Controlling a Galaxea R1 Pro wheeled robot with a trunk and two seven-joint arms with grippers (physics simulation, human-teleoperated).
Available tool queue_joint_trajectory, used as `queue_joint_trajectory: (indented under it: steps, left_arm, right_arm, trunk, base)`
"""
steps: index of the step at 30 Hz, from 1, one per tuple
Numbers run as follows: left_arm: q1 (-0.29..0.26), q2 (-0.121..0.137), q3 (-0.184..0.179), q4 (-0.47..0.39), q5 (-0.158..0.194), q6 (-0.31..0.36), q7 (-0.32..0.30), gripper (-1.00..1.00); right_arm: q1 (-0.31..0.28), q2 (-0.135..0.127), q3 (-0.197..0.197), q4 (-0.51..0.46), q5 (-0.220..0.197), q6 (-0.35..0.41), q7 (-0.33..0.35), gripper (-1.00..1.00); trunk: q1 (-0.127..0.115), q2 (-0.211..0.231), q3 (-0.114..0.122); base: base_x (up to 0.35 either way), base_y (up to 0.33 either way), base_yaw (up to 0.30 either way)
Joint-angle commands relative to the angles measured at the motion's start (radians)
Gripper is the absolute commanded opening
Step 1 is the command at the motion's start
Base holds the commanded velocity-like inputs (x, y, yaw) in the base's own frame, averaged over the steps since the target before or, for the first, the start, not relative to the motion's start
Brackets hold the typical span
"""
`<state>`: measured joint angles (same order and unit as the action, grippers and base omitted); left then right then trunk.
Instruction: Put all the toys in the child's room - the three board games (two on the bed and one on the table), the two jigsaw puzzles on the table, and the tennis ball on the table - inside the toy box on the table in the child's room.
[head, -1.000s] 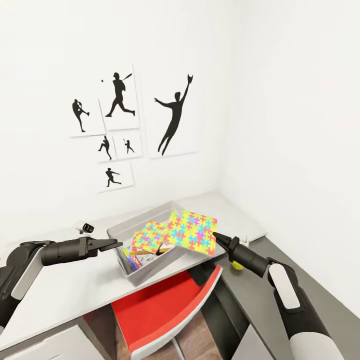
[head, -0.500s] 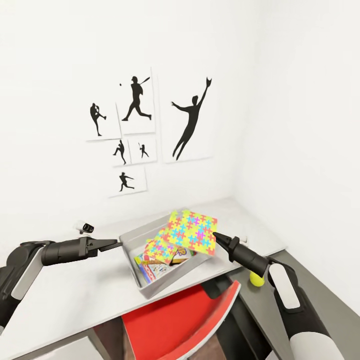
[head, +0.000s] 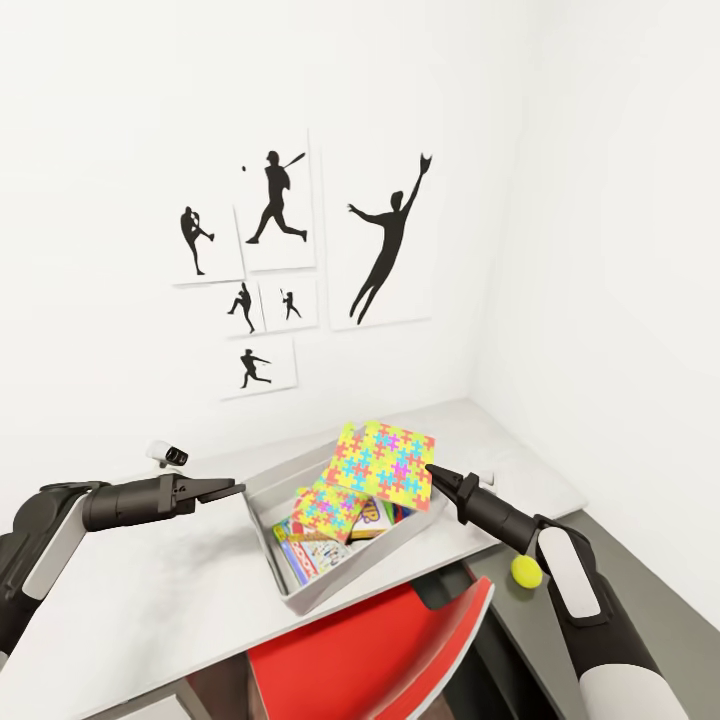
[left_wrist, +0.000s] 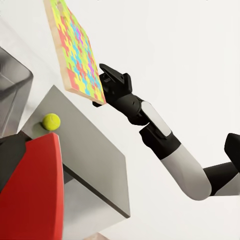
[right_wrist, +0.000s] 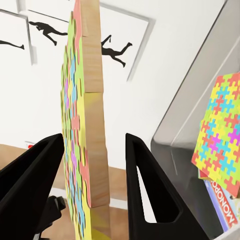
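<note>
Holding a jigsaw puzzle (head: 386, 463) by its lower right edge, right gripper (head: 432, 471) at centre right of the head frame, fingers (right_wrist: 145, 185) pinching the slab across its thickness with a little slack visible on one side in the right wrist view. Puzzle tilted steeply, patterned face toward the camera, broad face running up and left from the fingertips. Suspended above the right-hand part of the toy box (head: 262, 480), which sits at lower centre on the table (head: 150, 600); box interior lying down and left of the held piece. Already inside: second puzzle (head: 327, 506) resting on board games (head: 310, 555). Judged requirement for release: lower and lay the slab flat, long side along the box, before parting the fingers, otherwise risk of catching the right wall.

Left gripper (head: 222, 489) at left centre, just beside the box's left rim, fingers spread wide open, holding nothing; right arm clearly the working one.

Tennis ball (head: 526, 571) at lower right, on the dark side unit (head: 600, 550), off the table, just beside the right forearm.
</note>
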<state>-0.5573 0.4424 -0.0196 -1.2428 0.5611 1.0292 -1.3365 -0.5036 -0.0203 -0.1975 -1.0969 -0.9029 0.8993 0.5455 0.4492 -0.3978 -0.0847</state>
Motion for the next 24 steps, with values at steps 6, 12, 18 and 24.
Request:
queue_joint_trajectory:
  steps: [6, 12, 18, 24]
  left_arm:
    - [-0.001, 0.001, -0.002, 0.0, 0.004, 0.008, -0.001, 1.0]
    - [-0.001, 0.001, -0.002, 0.0, 0.004, 0.008, -0.001, 1.0]
    - [-0.001, 0.0, -0.002, 0.0, 0.004, 0.008, -0.001, 1.0]
    - [-0.001, 0.001, -0.002, 0.0, 0.004, 0.008, -0.001, 1.0]
  right_arm:
    - [-0.001, 0.0, -0.002, 0.0, 0.002, 0.006, 0.004, -1.0]
    - [-0.001, 0.0, -0.002, 0.0, 0.002, 0.006, 0.004, -1.0]
    - [-0.001, 0.0, -0.002, 0.0, 0.002, 0.006, 0.004, -1.0]
    - [-0.001, 0.0, -0.002, 0.0, 0.002, 0.006, 0.004, -1.0]
  trunk:
    - [0.001, -0.002, -0.002]
    - [0.001, -0.002, -0.002]
    - [0.001, -0.002, -0.002]
    - [0.001, -0.002, -0.002]
  base:
    - [0.096, 0.098, 0.0]
    - [0.018, 0.016, 0.0]
    - [0.173, 0.088, 0.0]
    - [0.128, 0.013, 0.0]
